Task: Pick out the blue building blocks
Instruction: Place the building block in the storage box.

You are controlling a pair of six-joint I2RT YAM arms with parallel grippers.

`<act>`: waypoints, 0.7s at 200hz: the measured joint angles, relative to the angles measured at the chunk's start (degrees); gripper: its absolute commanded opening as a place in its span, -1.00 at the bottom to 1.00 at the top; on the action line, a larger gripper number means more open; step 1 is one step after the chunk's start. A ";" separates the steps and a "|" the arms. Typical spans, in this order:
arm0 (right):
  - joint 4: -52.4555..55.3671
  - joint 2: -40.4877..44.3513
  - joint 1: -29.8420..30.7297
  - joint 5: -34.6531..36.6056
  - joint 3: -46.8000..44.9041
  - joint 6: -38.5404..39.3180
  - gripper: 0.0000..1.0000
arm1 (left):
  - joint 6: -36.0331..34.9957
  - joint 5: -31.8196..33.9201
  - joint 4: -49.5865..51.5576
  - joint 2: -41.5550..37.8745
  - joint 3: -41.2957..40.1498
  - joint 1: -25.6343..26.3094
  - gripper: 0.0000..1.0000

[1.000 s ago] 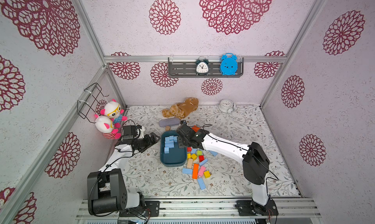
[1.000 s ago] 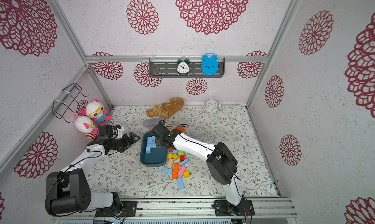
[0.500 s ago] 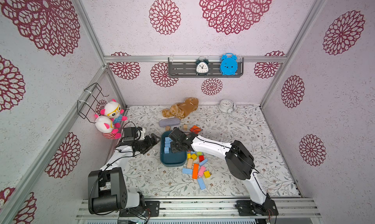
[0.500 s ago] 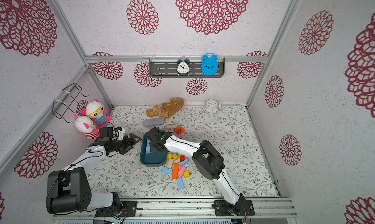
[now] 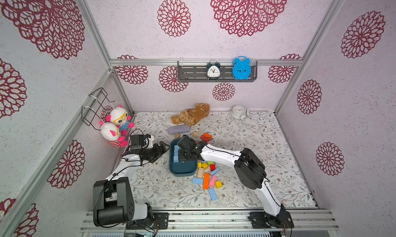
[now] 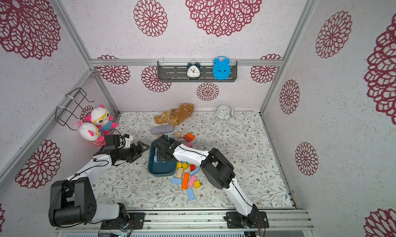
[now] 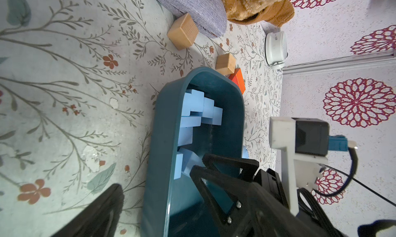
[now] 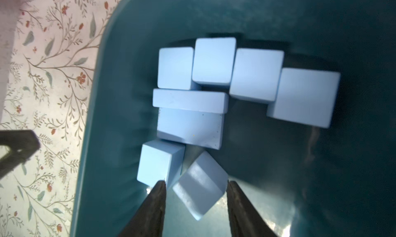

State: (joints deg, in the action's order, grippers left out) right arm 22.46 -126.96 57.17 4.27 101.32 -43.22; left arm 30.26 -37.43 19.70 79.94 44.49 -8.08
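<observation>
1. Hovering inside the dark teal tray (image 5: 182, 173), the right gripper (image 8: 196, 183) aims two dark, tapered fingers at the tray's smooth, glossy floor, with its jaws parted to a middling gap.
2. Between those fingers sits a tilted blue cube (image 8: 201, 195), matte and crisp-edged. A sliver of space shows beside one finger, so the cube is loose, not pinched.
3. Just past it, the blue building blocks (image 8: 214, 62) crowd together on the tray floor. There is a row of square-faced cubes, a flat bar lying across a broader slab, and one more cube touching the tilted one.
4. Over on the left, the left gripper (image 5: 162, 149) is black with open triangular finger frames, spread wide and holding nothing, just beside the tray's far-left corner. In the left wrist view the tray's rounded wall runs between its fingers, and whether they touch it cannot be told.
5. On the floral mat (image 5: 246, 139), just right of the tray and nearer, there is a mixed scatter. The loose blue bars (image 5: 197, 180) lie among an orange bar (image 5: 206, 180), a pink bar (image 5: 212, 180), yellow cubes (image 5: 218, 184), a red cube (image 5: 212, 167) and a tan bar (image 5: 200, 172).
6. Beyond the tray's far end stand two bare wooden cubes (image 7: 182, 32) with visible grain and an orange-red block (image 7: 236, 80). A grey woven pouch (image 7: 192, 8) lies against a fuzzy brown plush (image 7: 252, 4).
</observation>
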 measured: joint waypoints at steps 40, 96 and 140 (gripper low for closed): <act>-2.23 1.81 -0.11 -0.48 -4.13 -1.49 0.05 | -0.24 -0.09 -0.15 0.42 -0.11 0.44 0.89; -8.17 2.82 -0.26 -2.75 -9.11 -4.57 0.07 | -0.26 0.24 -0.15 0.42 -0.11 0.48 0.89; -11.28 2.82 -0.72 -4.59 -9.11 -4.92 0.07 | -0.68 0.24 -0.15 0.42 -0.11 0.57 0.89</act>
State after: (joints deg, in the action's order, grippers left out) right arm 11.18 -124.14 56.45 -0.32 92.20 -48.14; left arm 29.58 -37.19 19.55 80.36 44.38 -7.51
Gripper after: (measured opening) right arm 0.533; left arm 0.946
